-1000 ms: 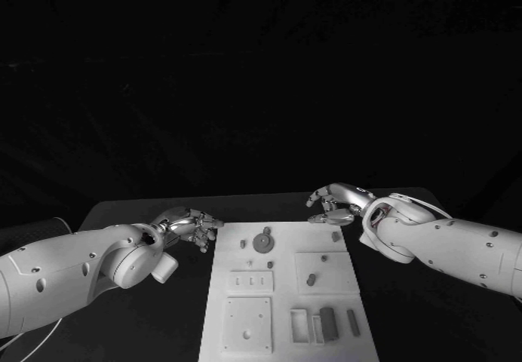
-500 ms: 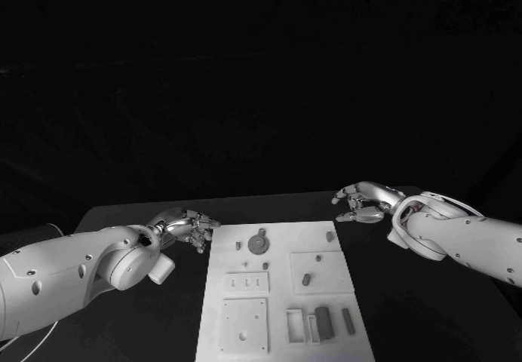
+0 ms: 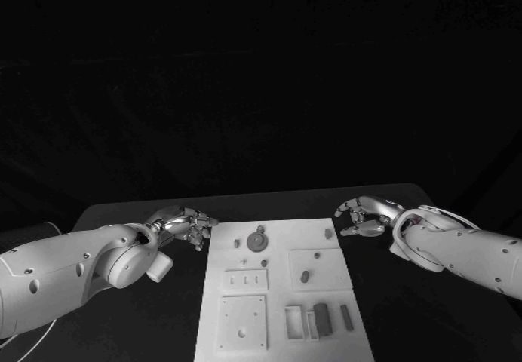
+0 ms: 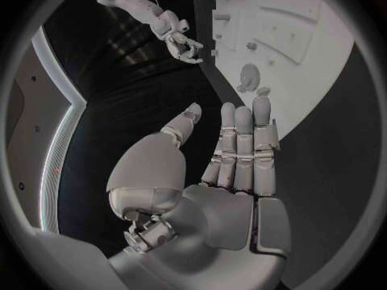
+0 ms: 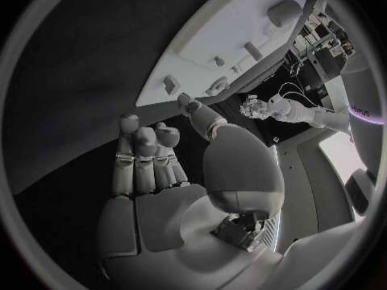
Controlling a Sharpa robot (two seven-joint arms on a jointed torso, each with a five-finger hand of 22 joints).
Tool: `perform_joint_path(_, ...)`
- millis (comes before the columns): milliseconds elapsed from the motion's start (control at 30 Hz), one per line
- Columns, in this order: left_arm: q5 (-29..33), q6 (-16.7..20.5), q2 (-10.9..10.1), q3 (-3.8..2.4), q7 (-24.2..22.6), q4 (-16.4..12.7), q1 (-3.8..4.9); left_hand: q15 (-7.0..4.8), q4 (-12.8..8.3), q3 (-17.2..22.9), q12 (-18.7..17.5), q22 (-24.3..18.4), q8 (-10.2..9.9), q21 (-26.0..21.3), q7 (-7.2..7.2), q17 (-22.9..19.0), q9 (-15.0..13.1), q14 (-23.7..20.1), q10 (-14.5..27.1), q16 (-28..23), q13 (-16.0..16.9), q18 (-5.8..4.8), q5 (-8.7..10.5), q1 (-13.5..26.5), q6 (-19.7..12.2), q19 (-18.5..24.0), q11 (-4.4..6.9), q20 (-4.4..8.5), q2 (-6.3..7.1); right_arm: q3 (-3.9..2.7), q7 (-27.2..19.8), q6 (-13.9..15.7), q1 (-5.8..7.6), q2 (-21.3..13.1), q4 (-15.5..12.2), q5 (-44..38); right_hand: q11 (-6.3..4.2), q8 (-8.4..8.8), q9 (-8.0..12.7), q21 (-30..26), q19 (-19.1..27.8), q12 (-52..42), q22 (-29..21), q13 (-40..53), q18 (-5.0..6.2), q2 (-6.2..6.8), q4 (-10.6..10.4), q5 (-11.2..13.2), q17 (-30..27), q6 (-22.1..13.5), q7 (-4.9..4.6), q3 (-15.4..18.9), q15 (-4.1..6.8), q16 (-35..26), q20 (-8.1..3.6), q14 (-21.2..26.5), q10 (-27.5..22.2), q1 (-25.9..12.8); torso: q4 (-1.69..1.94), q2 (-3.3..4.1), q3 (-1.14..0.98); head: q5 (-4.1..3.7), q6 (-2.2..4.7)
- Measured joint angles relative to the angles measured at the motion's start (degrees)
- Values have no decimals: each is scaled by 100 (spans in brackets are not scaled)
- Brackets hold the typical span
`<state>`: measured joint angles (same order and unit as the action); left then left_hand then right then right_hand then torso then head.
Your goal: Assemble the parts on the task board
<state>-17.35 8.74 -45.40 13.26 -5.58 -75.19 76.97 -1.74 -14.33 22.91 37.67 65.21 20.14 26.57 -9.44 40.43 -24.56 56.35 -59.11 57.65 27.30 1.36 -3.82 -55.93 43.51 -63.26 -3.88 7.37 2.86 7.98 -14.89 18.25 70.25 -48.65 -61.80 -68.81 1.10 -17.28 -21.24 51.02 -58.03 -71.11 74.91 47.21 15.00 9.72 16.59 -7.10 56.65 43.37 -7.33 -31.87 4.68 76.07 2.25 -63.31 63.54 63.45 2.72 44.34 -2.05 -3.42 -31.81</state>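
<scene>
- The white task board (image 3: 285,286) lies mid-bench on the black bench (image 3: 130,332); its raised square plates and slots carry small dark parts.
- A round part (image 3: 256,243) sits toward the board's 12 o'clock end; upright bar parts (image 3: 322,315) stand at its 5 o'clock corner.
- Left hand (image 3: 185,225) hovers at the board's 10 o'clock, right hand (image 3: 364,214) at 2 o'clock.
- The wrist views show both palms bare, fingers apart, gripping nothing.

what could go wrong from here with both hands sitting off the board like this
1. Both the left hand and the right hand hold nothing and flank the task board; reaching in together could make them collide over it.
2. The parts are small; the dark piece lies close beside its neighbours, so fingers may knock those.
</scene>
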Motion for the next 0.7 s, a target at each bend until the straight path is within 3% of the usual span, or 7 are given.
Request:
perform_joint_path(100,0,-1,-1,0,-1,1,-7,0,0,0,0,0,0,0,0,-5,0,1,-1,0,0,0,0,0,0,0,1,0,0,2,-36,3,-120,52,106,-25,-8,0,2,0,0,0,4,0,7,23,0,0,0,-27,26,0,2,0,0,3,-7,23,7,1,5,0,-4)
perform_joint_path(400,0,-5,-11,0,-2,1,-11,1,0,0,-22,0,0,0,0,-5,1,1,-8,0,0,0,0,0,0,0,8,-1,0,2,-113,12,-279,193,287,-57,-8,32,9,0,0,0,4,5,6,23,0,0,0,-93,0,0,6,0,0,8,-7,23,9,1,13,40,-26)
perform_joint_path(700,0,-10,-14,1,-1,-3,-11,2,0,0,-22,-1,0,1,0,-5,1,2,-10,0,0,0,0,0,0,-1,10,-2,0,-1,-165,50,-283,303,418,-61,-8,32,8,0,0,0,3,18,6,6,0,0,1,-111,-17,0,6,0,0,8,-7,40,6,4,22,44,-48)
